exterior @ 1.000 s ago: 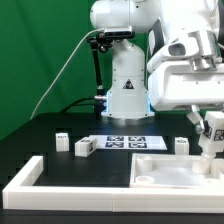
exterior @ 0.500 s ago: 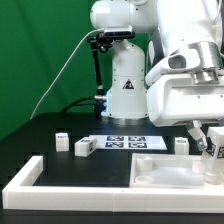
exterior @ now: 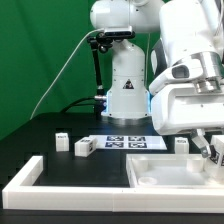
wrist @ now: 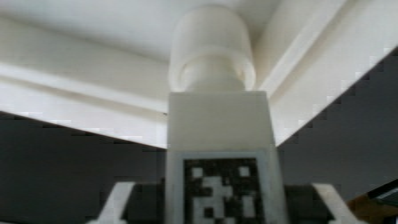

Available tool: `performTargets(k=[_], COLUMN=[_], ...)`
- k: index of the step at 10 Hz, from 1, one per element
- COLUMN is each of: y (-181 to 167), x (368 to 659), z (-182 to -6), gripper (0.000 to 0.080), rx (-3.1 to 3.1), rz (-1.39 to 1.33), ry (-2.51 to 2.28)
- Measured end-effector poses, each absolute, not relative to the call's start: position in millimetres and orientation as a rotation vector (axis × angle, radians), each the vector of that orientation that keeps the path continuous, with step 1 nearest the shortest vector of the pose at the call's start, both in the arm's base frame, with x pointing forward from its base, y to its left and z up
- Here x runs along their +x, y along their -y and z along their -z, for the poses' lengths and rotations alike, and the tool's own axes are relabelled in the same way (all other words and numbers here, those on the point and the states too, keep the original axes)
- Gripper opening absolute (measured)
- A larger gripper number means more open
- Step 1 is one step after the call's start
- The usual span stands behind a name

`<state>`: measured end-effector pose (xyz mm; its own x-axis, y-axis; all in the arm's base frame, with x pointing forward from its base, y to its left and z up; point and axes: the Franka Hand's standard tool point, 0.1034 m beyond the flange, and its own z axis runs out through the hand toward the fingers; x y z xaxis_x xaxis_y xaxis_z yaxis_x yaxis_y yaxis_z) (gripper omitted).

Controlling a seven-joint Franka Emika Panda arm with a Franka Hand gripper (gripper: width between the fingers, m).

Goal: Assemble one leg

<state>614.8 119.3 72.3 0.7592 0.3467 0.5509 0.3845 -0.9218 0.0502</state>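
The gripper (exterior: 209, 151) pinches the leg (wrist: 217, 125); I would keep it upright and lower it slowly into the tray (exterior: 160, 172) corner.

I'm counting four legs (exterior: 83, 147): three sitting loose, one leg (wrist: 222, 150) filling the wrist view. One tray (exterior: 150, 183), one border bar (exterior: 25, 175), one marker board (exterior: 125, 143).

Lab: green backdrop (exterior: 40, 60), marker board (exterior: 125, 143)
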Motion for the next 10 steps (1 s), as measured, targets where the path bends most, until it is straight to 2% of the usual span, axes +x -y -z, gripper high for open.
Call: performTargets(k=[6, 8, 9, 10], y=[-118.7, -118.7, -118.7, -118.7], x=[610.5, 610.4, 610.3, 610.2], z=[-65.1, -64.8, -64.7, -64.6], gripper=[0.0288, 0.059, 0.0634, 0.0634], rx=[-2.883, -2.883, -2.883, -2.883], rz=[0.89, 0.889, 0.888, 0.888], ry=[0.594, 0.594, 0.594, 0.594])
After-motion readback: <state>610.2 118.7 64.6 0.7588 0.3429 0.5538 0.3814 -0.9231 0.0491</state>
